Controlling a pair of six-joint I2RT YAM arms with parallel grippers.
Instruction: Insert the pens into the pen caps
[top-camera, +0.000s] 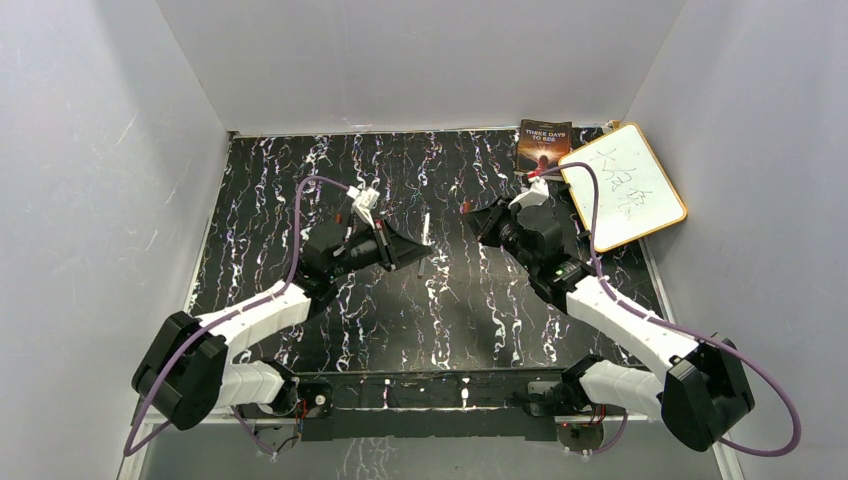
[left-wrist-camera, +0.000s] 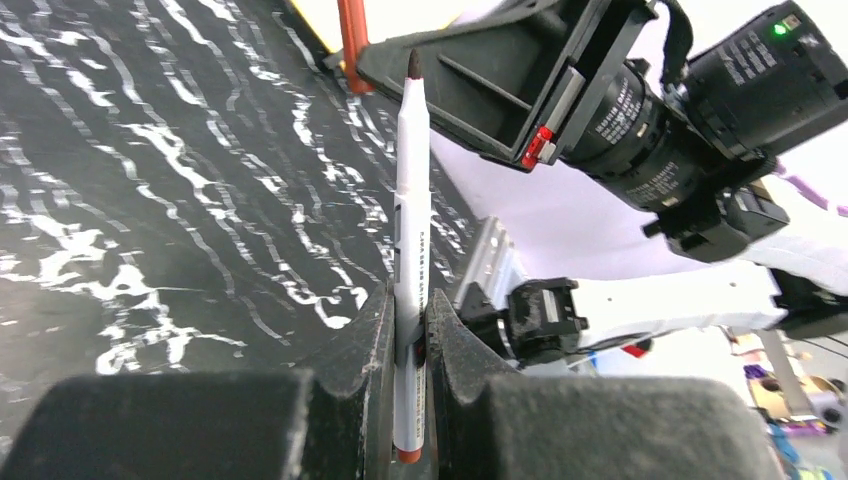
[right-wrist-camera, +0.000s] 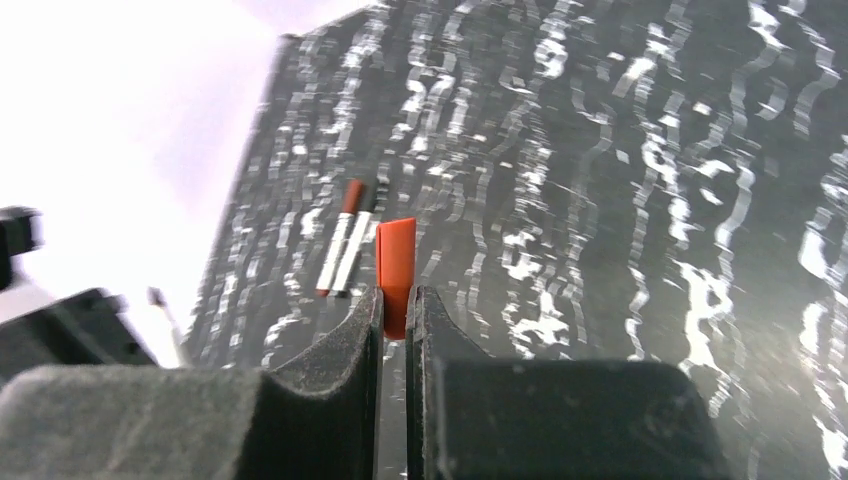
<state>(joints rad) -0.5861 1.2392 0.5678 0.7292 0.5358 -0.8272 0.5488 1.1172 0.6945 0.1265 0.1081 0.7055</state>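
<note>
My left gripper (top-camera: 413, 254) (left-wrist-camera: 411, 303) is shut on a slim white pen (top-camera: 426, 230) (left-wrist-camera: 412, 200), which stands out of the fingers with its dark tip up. My right gripper (top-camera: 473, 216) (right-wrist-camera: 397, 297) is shut on an orange-red pen cap (right-wrist-camera: 396, 262) (left-wrist-camera: 352, 40) (top-camera: 465, 208). In the left wrist view the cap hangs just left of and above the pen tip, apart from it. Two more white pens (right-wrist-camera: 340, 252) lie side by side on the table beyond the cap, one with a reddish-brown cap (right-wrist-camera: 352, 195) on its far end.
The table (top-camera: 440, 310) is black with white marbling, boxed in by grey walls on three sides. A small whiteboard (top-camera: 625, 187) with scribbles and a dark book (top-camera: 543, 145) lean at the back right corner, just behind the right arm.
</note>
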